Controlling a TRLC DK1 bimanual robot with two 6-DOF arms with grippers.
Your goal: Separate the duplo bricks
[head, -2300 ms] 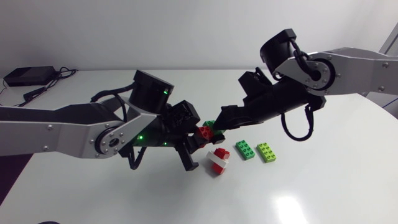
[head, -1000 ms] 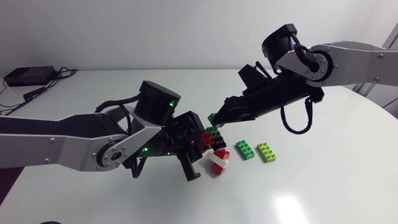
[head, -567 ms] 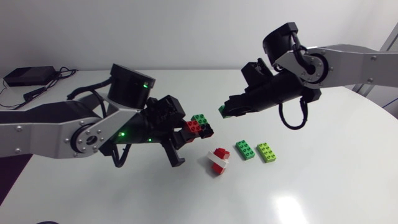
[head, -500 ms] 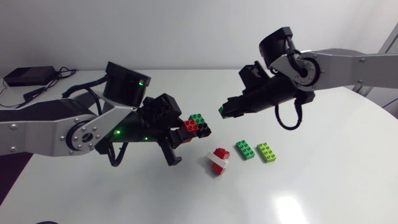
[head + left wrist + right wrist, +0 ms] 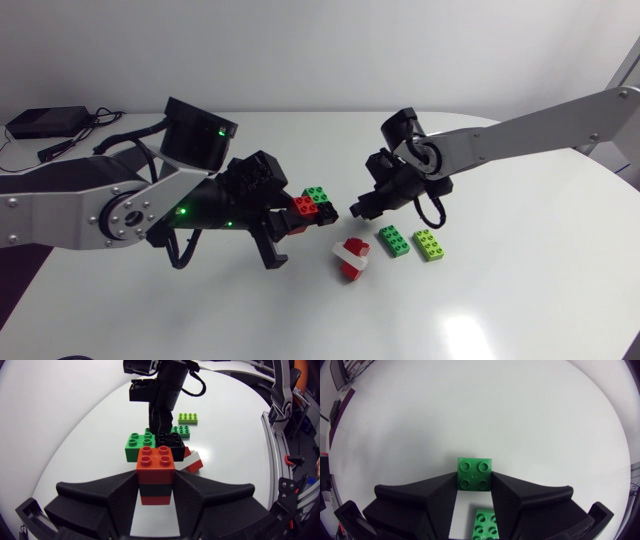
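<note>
My left gripper point(image 5: 292, 216) is shut on a stack of duplo bricks point(image 5: 313, 202) held above the table: a red brick point(image 5: 156, 459) on a black one between the fingers, with a green brick point(image 5: 139, 440) and a black brick point(image 5: 169, 438) joined at its far end. My right gripper point(image 5: 357, 208) hangs low just right of that stack, shut on a small green square brick point(image 5: 475, 474). Loose on the table lie a red-and-white piece point(image 5: 351, 258), a green brick point(image 5: 393, 241) and a lime brick point(image 5: 430, 245).
A black box with cables point(image 5: 45, 122) sits at the far left of the white table point(image 5: 500, 300). In the right wrist view another green brick point(image 5: 486, 525) lies on the table under the gripper.
The small green brick came off the stack in my right gripper. My left arm drew back left with the remaining stack, and my right arm then dropped low toward the loose green bricks.
</note>
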